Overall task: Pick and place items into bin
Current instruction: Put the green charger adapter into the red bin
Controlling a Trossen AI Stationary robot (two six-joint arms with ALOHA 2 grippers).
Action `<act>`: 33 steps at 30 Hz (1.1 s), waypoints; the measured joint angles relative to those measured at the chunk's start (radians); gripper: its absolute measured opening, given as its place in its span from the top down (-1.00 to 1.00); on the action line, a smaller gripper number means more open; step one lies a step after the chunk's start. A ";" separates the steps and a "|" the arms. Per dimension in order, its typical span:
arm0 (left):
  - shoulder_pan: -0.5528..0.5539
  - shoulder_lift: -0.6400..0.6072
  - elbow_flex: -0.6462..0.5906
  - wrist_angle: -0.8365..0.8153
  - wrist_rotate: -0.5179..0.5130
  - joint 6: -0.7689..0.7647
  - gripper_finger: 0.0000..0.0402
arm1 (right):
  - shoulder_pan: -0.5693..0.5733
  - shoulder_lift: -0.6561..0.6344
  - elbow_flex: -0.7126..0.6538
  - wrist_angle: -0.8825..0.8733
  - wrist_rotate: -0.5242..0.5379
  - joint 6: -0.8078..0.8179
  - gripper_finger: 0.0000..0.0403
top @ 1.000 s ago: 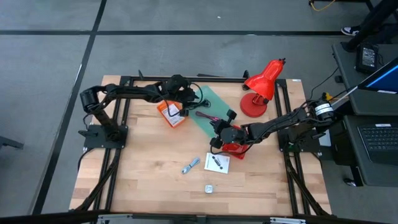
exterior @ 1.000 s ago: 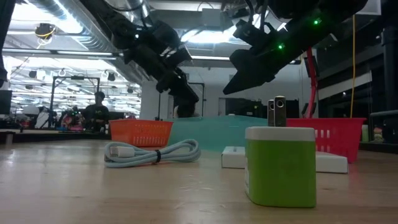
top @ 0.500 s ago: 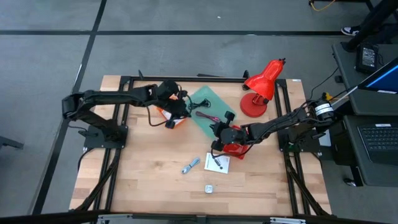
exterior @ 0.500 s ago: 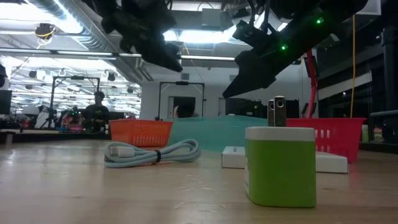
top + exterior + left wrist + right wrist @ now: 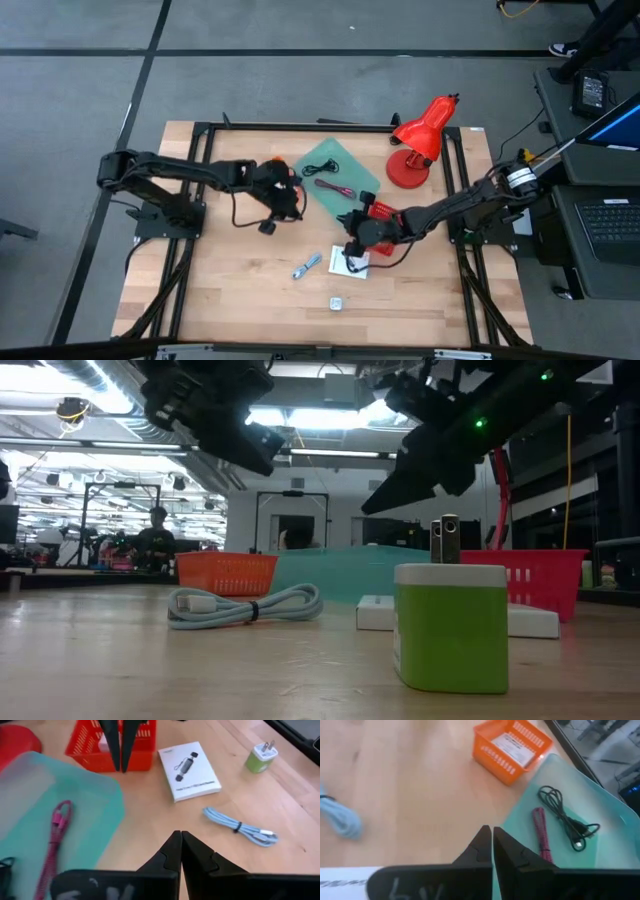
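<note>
Both grippers pinched together, empty: left gripper [image 5: 268,226] beside the orange mesh basket [image 5: 512,745], right gripper [image 5: 352,262] over the teal mat's near corner

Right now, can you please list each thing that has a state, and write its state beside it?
Left end effector: shut, empty, above the table.
Right end effector: shut, empty.
Orange basket: upright, holds a white card.
Red basket: upright, holds something white.
Pink cable: loose on the teal mat.
Black cable: loose on the mat.
Blue cable: bundled with a tie, on the table.
</note>
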 joint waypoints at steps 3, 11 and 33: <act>-0.061 0.000 -0.047 0.086 -0.063 -0.065 0.98 | 0.029 0.000 0.000 0.000 -0.001 0.005 1.00; -0.257 0.000 -0.134 0.289 -0.221 -0.218 0.98 | 0.079 0.000 0.000 0.011 -0.149 0.059 1.00; -0.596 0.039 -0.139 0.359 -0.579 -0.432 0.98 | 0.251 0.000 0.010 0.127 -0.180 0.069 1.00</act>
